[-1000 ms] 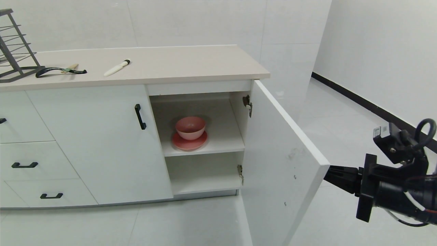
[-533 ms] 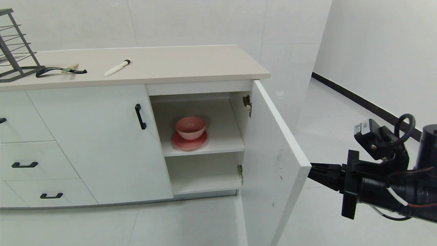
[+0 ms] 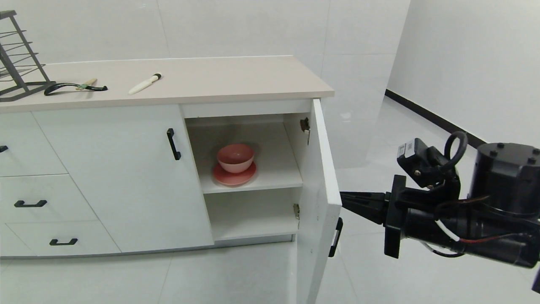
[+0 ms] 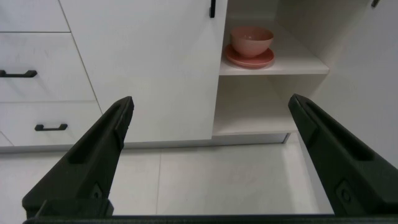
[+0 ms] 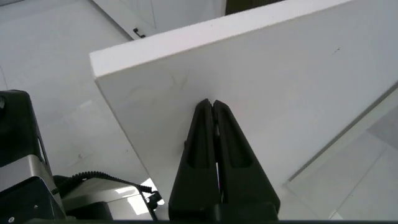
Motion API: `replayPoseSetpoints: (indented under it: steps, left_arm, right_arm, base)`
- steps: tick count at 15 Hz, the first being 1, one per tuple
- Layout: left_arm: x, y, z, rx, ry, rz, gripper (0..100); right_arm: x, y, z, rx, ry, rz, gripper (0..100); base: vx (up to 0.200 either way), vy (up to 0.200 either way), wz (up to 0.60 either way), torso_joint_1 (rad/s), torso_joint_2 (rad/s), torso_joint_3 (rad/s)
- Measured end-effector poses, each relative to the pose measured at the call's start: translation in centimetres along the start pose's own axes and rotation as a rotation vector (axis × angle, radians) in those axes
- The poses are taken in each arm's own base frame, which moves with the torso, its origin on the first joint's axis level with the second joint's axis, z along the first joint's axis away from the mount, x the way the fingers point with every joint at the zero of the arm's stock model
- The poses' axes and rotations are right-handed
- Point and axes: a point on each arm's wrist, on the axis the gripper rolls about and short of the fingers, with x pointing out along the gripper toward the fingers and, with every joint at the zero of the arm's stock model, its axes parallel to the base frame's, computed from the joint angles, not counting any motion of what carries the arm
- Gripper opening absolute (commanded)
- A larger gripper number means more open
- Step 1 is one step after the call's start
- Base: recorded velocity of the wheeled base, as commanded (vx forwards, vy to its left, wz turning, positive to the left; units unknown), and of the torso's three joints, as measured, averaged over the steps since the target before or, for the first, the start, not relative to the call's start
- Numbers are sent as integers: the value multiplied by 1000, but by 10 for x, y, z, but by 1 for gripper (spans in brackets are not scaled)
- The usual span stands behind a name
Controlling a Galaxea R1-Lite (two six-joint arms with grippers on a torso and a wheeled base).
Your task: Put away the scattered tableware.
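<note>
A pink bowl [image 3: 235,156] sits on a pink plate [image 3: 233,177] on the upper shelf of the open cupboard; the left wrist view has the same bowl [image 4: 252,39] and plate [image 4: 249,59] ahead of it. The cupboard's white door [image 3: 316,202] stands open at about a right angle. My right gripper [image 3: 345,198] is shut, its tips pressed against the door's outer face [image 5: 280,74], above the black door handle [image 3: 335,236]. My left gripper [image 4: 210,109] is open and holds nothing, low in front of the cupboard. On the counter lie a white knife [image 3: 144,83] and a black ladle [image 3: 74,87].
A dark wire rack [image 3: 17,55] stands at the counter's far left. Drawers with black handles [image 3: 30,204] are to the left of the closed cupboard door [image 3: 126,177]. The lower shelf [image 3: 253,223] holds nothing. Tiled floor lies open to the right.
The door has swung left toward the cupboard, from wide open to about a right angle. My right gripper has followed it leftward, staying against its outer face.
</note>
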Motion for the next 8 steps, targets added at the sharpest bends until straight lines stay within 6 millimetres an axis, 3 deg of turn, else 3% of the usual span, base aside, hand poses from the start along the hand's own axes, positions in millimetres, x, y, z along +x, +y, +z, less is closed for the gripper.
replayPoseSetpoints:
  steps: [8]
  left_arm:
    - [0,0,0,0,-1,1,100]
  right_arm:
    - [30,-8,-1,-2,9,11,0]
  base:
    - [0,0,0,0,0,0]
